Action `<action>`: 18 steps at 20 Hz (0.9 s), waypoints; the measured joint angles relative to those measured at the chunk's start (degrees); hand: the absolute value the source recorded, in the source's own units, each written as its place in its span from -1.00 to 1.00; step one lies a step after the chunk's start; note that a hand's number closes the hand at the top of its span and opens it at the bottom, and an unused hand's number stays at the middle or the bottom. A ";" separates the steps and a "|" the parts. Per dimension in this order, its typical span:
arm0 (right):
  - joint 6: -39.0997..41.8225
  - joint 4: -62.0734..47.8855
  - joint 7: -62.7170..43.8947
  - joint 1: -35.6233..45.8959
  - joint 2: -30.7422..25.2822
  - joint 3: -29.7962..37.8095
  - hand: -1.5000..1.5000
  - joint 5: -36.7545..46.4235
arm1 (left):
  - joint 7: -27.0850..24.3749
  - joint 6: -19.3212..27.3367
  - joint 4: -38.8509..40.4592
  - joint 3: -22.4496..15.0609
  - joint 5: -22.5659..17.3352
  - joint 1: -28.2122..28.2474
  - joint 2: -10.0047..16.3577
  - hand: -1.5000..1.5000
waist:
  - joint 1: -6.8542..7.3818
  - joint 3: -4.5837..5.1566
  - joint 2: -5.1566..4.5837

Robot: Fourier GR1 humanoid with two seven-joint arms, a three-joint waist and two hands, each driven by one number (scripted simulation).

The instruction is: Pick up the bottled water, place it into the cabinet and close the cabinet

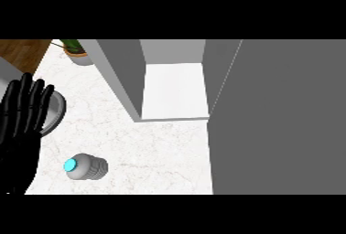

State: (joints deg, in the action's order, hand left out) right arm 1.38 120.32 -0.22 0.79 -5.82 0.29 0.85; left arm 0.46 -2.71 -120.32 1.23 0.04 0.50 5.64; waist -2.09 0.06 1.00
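Left hand (20, 132) at 9 o'clock, resting at the view's edge, fingers (27, 91) straight and pointing up, released, holding nothing. Right hand not in view.

Bottled water (86, 166) at 7 o'clock on the white marble tabletop (148, 151), just beside the left hand but apart from it. It looks upright, seen almost from the top, teal cap (71, 165) showing. Nothing is touching it.

Cabinet (120, 77) at 12 o'clock, open, white shelf (175, 91) bare. Cabinet door (277, 119) swung out, filling 3 o'clock. Potted plant (76, 51) at 11 o'clock. Round grey plate (59, 114) partly hidden behind the left hand.

Handling, as a judgement:
- The bottle is likely light to moderate in weight, depending on fill.
- Its body is rigid enough to hold, but a thin wall may give if squeezed.
- The smooth round side is probably slippery, and it tips easily if bumped near the cap.
- Best hold is a wrap round the mid-body from the side, below the shoulder, thumb opposite the fingers. Avoid the cap: it is too small to carry by.
- Keep it vertical on the way to the shelf.
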 measured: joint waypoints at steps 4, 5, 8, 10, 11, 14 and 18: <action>0.24 2.50 0.39 -1.90 0.32 0.93 -1.00 -1.49 | -1.81 -7.12 -1.88 0.20 -7.39 1.63 2.42 -1.00 | 1.28 -0.02 -0.49; 0.30 3.81 0.05 -2.69 0.65 0.52 -1.00 -1.91 | -2.86 -9.83 -1.61 0.70 -10.15 2.04 3.56 -1.00 | 1.32 0.00 -0.53; 1.34 4.70 -3.48 -5.30 1.60 -1.53 -1.00 -4.69 | -2.13 -16.97 0.00 0.34 -17.59 5.36 6.56 -1.00 | 1.63 0.06 -0.67; 2.39 6.22 -6.18 -8.28 1.68 -2.49 -1.00 -7.04 | -1.14 -20.90 1.06 0.69 -21.86 8.27 8.61 -1.00 | 1.70 0.05 -0.69; 2.91 7.56 -7.52 -9.89 1.52 -2.83 -1.00 -8.15 | -0.55 -22.64 0.49 1.42 -24.16 9.94 9.89 -1.00 | 1.82 0.04 -0.66; 3.12 12.17 -11.11 -14.13 1.89 -4.93 -1.00 -9.50 | 0.62 -27.44 0.23 4.76 -31.01 13.86 13.65 -1.00 | 2.01 0.00 -0.69; 3.80 17.69 -13.32 -20.01 1.97 -6.83 -1.00 -10.01 | 1.26 -32.18 -1.24 9.16 -37.12 19.80 16.22 -1.00 | 2.16 -0.02 -0.71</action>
State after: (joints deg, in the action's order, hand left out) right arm 5.18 138.01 -13.54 -19.22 -3.85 -6.54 -9.17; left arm 1.72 -34.89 -121.57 10.39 -37.08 20.31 21.86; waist 0.08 0.04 0.29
